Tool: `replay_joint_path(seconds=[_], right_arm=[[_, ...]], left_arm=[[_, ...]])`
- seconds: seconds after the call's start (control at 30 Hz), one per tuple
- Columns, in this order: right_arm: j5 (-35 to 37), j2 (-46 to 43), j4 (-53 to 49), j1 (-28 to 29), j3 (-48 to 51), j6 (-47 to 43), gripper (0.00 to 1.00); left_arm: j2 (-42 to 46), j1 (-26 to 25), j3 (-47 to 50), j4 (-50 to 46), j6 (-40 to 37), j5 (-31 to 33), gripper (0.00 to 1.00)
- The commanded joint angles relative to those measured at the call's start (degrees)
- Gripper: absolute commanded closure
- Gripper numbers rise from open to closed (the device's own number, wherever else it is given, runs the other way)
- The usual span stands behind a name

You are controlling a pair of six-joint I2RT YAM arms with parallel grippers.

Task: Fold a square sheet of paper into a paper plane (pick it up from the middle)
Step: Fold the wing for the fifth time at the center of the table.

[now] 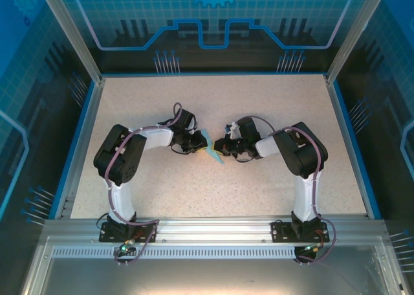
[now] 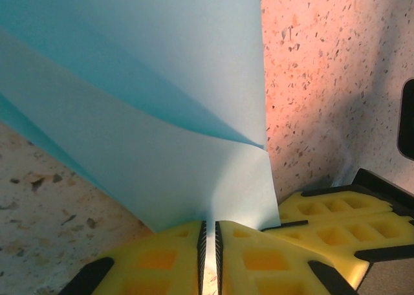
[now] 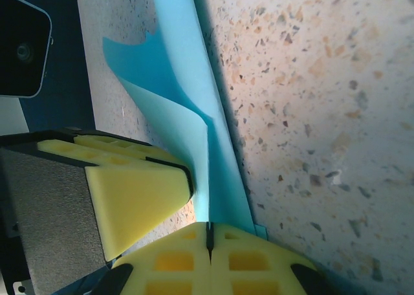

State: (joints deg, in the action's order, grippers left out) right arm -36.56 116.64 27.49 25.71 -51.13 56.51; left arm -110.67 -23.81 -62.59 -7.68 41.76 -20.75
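The pale blue sheet of paper (image 1: 212, 154) is folded into a narrow pointed shape and held just above the table centre between both grippers. In the left wrist view the paper (image 2: 142, 81) fans out wide, with a curved flap and a crease. My left gripper (image 2: 208, 233) is closing on its near edge, the paper running down into the thin slit between the jaws. In the right wrist view the paper (image 3: 187, 127) runs away as a long folded strip, and my right gripper (image 3: 208, 233) is shut on its end. The two grippers (image 1: 202, 143) (image 1: 221, 146) nearly touch.
The speckled beige table (image 1: 259, 107) spreads around the arms, bordered by a blue rim (image 1: 352, 140) and glass walls. The right gripper's yellow fingers (image 2: 336, 217) crowd the left wrist view, and the left gripper's fingers (image 3: 136, 191) sit close in the right wrist view.
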Motion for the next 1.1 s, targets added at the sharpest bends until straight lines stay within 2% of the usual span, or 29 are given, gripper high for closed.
replay_joint_path(seconds=[0.0,0.2,0.37,0.63,1.07], right_arm=[[8.26,4.89,-8.21,-0.79,-0.54,-2.87,0.99],[6.99,1.61,-11.68,-0.76,-2.57,-6.79,0.89],[5.18,-3.19,-18.35,-0.82,-4.6,-12.03,0.82],[3.51,-7.71,-25.87,-0.83,-6.19,-17.29,0.82],[2.07,-6.25,-31.13,0.48,-8.08,-20.28,0.81]], left_arm=[[-1.47,-0.18,-1.44,-2.69,-1.33,1.68,0.83],[-2.33,-0.16,-2.34,-4.84,-1.49,2.48,0.84],[-2.92,-0.1,-2.89,-6.58,-1.58,2.8,0.85],[-3.67,-0.09,-3.49,-7.43,-1.42,2.79,0.87],[-3.54,-0.1,-3.86,-7.87,-1.24,2.82,0.87]])
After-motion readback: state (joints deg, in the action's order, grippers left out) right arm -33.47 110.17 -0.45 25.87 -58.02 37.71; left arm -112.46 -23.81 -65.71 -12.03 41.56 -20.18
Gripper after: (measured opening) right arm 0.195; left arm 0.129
